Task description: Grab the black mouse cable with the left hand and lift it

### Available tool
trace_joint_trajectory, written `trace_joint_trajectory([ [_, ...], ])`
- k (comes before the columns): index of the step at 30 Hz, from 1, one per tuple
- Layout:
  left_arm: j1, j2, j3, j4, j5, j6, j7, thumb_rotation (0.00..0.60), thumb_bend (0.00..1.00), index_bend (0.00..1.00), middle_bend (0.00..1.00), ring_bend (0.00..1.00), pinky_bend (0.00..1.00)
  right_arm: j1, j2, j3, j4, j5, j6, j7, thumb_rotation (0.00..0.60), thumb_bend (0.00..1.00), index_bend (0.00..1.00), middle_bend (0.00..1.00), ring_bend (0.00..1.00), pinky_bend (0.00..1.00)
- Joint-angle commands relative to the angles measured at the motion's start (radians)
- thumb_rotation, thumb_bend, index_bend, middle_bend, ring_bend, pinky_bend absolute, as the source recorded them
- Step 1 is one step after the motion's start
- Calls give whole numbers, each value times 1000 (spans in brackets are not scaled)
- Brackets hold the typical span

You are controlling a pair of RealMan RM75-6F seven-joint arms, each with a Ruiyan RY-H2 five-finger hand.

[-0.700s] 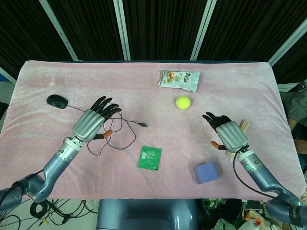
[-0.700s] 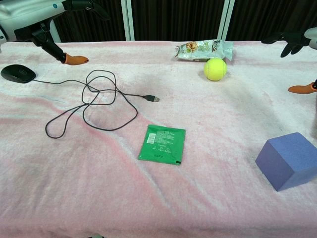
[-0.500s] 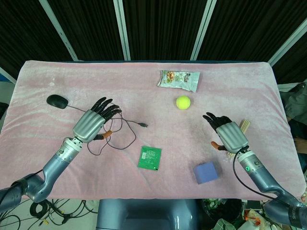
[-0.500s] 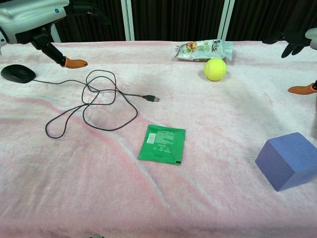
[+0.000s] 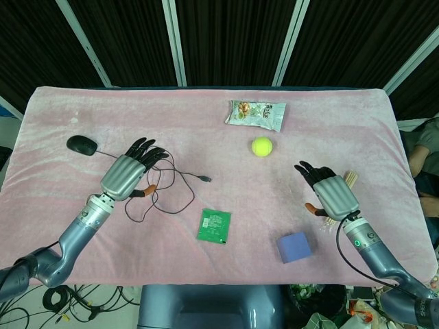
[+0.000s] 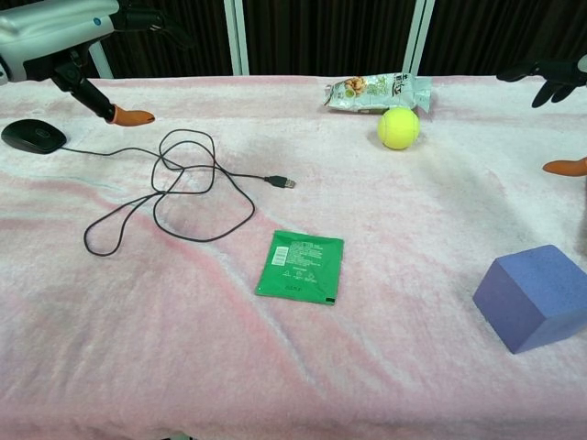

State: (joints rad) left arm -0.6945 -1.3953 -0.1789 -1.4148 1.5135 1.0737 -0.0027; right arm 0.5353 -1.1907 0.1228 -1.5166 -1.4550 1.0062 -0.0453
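Observation:
The black mouse lies at the left of the pink table cover. Its thin black cable loops across the cloth and ends in a USB plug. My left hand hovers palm down above the cable loops, fingers spread and holding nothing; its orange thumb tip hangs above the cable. My right hand floats open at the right, far from the cable.
A yellow tennis ball and a snack bag lie at the back right. A green packet sits right of the cable loops. A purple block and wooden sticks are near my right hand.
My left hand has drifted slightly left, toward the mouse, still above the cable. The right hand moved slightly to the right. The cable lies as before.

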Motion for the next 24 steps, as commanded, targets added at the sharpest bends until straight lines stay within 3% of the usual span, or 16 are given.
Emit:
trace_joint_trajectory([
  [1, 0, 2, 6, 7, 2, 2, 11, 600, 255, 173, 160, 0, 19, -1, 2, -1, 1, 1, 4, 1, 600, 190, 0, 61, 233, 208],
  [12, 1, 10, 15, 8, -10, 5, 45, 600, 255, 173, 162, 0, 19, -27, 10, -15, -12, 3, 42, 9, 600, 190, 0, 61, 235, 208],
  [18, 18, 35, 33, 7, -26, 2, 51, 600, 255, 173, 161, 0, 18, -196, 19, -101, -92, -7, 239, -47, 600, 189, 0, 61, 235, 208],
  [24, 17, 37, 18, 2, -107, -35, 151, 600, 255, 217, 160, 0, 1, -322, -3, -134, -92, -9, 418, -110, 600, 188, 0, 61, 235, 208],
])
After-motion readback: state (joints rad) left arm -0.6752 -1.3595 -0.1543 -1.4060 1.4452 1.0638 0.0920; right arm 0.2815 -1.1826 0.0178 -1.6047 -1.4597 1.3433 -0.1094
